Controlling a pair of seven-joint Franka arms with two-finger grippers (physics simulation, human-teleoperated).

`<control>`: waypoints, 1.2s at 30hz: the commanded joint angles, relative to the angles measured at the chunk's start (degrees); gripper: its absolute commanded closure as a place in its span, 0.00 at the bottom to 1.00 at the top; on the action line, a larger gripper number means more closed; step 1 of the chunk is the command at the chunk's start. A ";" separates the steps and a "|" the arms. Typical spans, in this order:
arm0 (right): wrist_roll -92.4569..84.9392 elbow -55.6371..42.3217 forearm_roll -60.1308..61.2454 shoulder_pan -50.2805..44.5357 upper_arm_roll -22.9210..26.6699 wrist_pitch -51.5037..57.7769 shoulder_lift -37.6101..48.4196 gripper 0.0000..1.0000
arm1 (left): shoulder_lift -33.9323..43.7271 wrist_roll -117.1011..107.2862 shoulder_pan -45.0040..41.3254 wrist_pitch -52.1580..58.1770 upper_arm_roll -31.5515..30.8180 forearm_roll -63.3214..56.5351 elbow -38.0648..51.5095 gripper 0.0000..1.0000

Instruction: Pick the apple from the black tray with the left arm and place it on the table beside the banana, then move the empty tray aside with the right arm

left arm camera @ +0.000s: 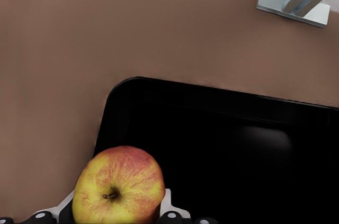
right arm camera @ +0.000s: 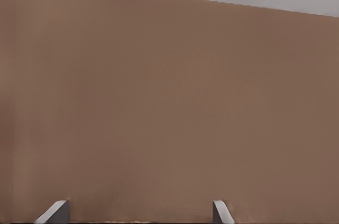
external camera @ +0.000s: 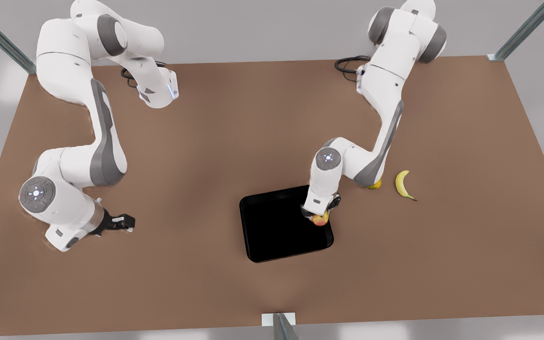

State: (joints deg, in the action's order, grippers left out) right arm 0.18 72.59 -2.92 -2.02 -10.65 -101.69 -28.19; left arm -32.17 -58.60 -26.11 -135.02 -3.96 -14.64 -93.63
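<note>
- The left pincer [external camera: 319, 216] is clamped on the apple [external camera: 320, 219], at the tray [external camera: 272, 236] corner nearest the banana [external camera: 403, 184].
- In the left wrist view the apple [left arm camera: 118, 187] sits stem-up between the fingers, above the tray's [left arm camera: 238, 144] corner; I cannot tell whether it is clear of the floor.
- A side grip keeps the fruit from rolling out, I'd judge.
- The banana lies on the table [external camera: 206, 141], well off the tray; a duller round fruit [external camera: 375, 185] peeks from under the left arm's elbow, between tray and banana.
- The right pincer [external camera: 123, 221] waits far from the tray on its other side, fingers spread wide, out of the way until the tray is empty.
</note>
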 commanded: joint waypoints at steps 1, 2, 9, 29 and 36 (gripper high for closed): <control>28.46 -0.08 -0.69 -0.62 -12.28 10.64 1.65 0.00 | 4.31 24.22 3.95 7.40 0.00 5.32 -2.00 0.32; 30.75 -0.08 -0.77 -2.54 -15.89 10.73 1.65 0.00 | 4.83 29.14 6.77 7.23 0.00 5.77 -3.31 0.32; 51.14 -9.75 -2.97 -7.21 -14.93 -2.28 -10.48 0.00 | 8.35 50.25 21.01 -25.47 0.35 7.61 -32.67 0.32; 37.70 -11.94 -8.69 -16.00 -9.04 -17.57 -24.28 0.01 | 23.20 62.47 23.29 41.95 3.25 12.97 5.83 0.00; 29.26 -10.71 -8.16 -15.82 -9.74 -19.95 -26.83 0.00 | 23.20 62.55 23.29 41.95 3.25 12.97 5.83 0.00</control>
State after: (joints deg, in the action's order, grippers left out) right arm 36.21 61.66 -11.04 -17.91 -20.33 -119.63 -55.08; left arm -9.05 -7.88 -2.81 -95.36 -0.70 -1.62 -87.83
